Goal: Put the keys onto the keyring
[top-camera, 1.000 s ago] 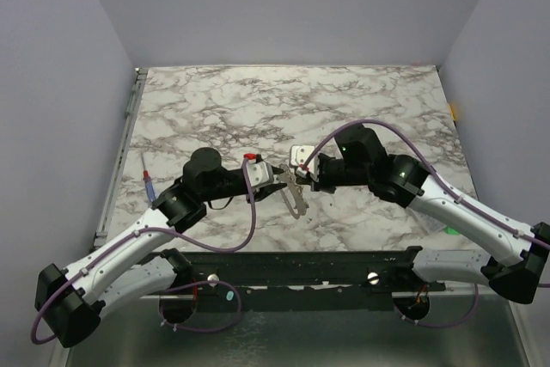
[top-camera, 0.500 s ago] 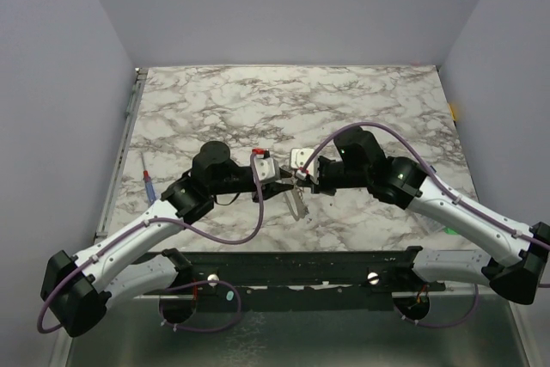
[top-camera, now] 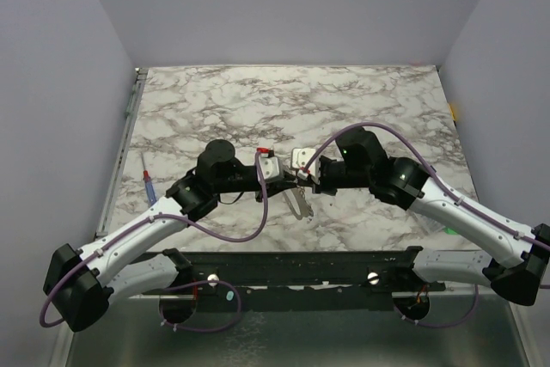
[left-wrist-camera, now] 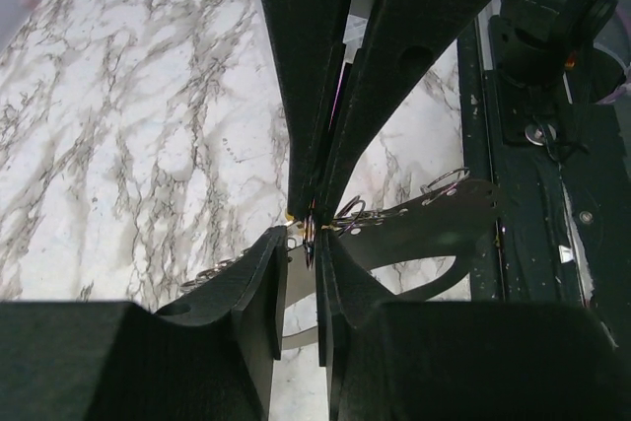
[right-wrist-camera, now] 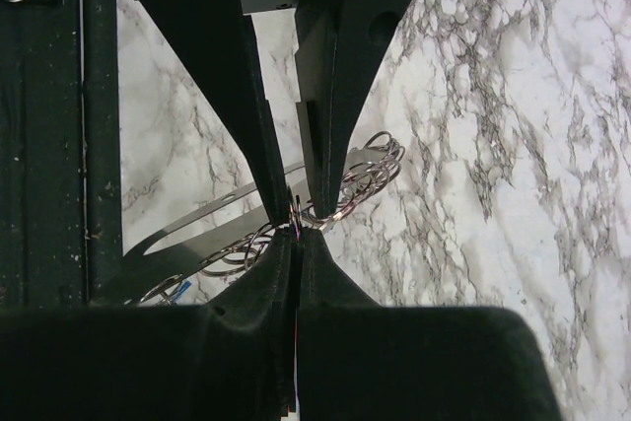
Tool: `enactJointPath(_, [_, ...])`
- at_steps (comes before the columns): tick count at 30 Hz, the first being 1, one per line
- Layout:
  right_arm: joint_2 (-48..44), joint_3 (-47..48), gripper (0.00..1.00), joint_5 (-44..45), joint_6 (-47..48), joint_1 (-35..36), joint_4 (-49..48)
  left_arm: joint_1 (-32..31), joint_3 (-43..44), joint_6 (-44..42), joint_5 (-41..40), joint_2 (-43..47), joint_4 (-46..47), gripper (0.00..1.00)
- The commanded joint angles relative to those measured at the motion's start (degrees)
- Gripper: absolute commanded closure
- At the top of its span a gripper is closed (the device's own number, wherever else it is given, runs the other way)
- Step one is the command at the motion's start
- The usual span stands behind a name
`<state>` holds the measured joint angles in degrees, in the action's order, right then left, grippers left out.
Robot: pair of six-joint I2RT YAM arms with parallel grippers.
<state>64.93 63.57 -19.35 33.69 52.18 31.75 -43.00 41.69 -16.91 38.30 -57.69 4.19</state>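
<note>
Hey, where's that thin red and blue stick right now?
In the top view, the red-and-blue stick lies at the far left edge of the table, just left of the left arm and well away from both grippers.

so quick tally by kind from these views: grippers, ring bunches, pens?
grippers: 2, the left gripper and the right gripper
bunch of metal rings: 1, between the two grippers; the rings in it are too tangled to count
pen-like stick: 1, red and blue, at the left edge of the table
total: 4
</note>
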Motion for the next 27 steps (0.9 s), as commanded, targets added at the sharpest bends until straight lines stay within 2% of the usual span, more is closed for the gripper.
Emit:
enactJointPath(1, [-1.0, -0.1, 0.99, -0.2, -0.1, 0.4, -2.3, -0.3, 1.6, -0.2, 0.5, -0.7, 1.5, 0.8])
enactJointPath(4, [-0.9, -0.2, 0.99, -0.2, -0.2, 0.4, -2.3, -0.4, 1.6, -0.4, 0.2, -1.0, 1.5, 0.85])
enactJointPath(7, [-0.9, -0.3, 0.99, -0.3, -0.4, 0.4, -2.3, -0.4, 1.8, -1.1, 0.2, -1.3, 1.5, 1.0])
enactJointPath(14, [-2.1, -1.6, 0.98, 0.7, -2.8, 0.4, -5.2, -0.5, 2.4, -2.6, -1.0, -0.6, 1.5, 1.0])
enactJointPath(15, [-2.6, -2.1, 0.93, 1.3, -3.7, 0.4, -6.4, -0.5, 2.4, -3.0, -1.0, -0.2, 1.5, 1.0])
enactJointPath(18, [-3.8, -3.6, 0.68, 3.2, -6.4, 0.4, -8.4, -0.4, 2.1, -3.4, -1.4, 1.4, 1.7, 1.0])
enactJointPath(20, [-4.6, -4.2, 0.55, 4.9, -7.5, 0.4, -9.0, -0.4, 1.9, -3.5, -1.7, 2.5, 1.9, 1.0])
enactJointPath(22, [-5.3, -4.4, 0.51, 6.3, -8.1, 0.4, -9.2, -0.5, 1.7, -3.5, -2.0, 3.6, 1.9, 1.0])
enactJointPath(27, [-7.8, -4.6, 0.5, 6.9, -8.4, 0.4, -9.7, -0.5, 1.0, -3.3, -2.9, 5.4, 2.1, 1.0])
